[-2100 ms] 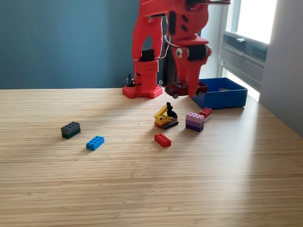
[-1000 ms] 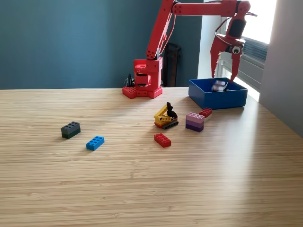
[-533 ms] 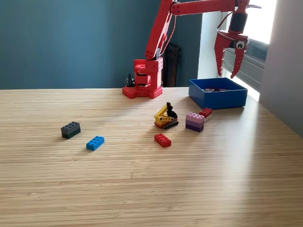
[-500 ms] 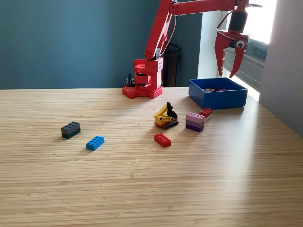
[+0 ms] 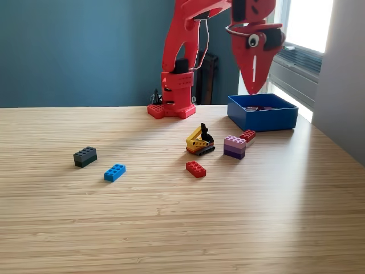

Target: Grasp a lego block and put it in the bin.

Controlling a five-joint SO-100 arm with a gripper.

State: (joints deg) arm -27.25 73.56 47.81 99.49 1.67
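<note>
— So where's my gripper?
— Above the wooden table, at the blue bin's left edge in the exterior view, jaws pressed together, holding nothing.
— And the bricks?
— Red brick nearest; blue brick and black brick well apart, left.

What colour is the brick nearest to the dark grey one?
Bright blue, seen in the exterior view, on the table beside the dark grey brick.
</note>
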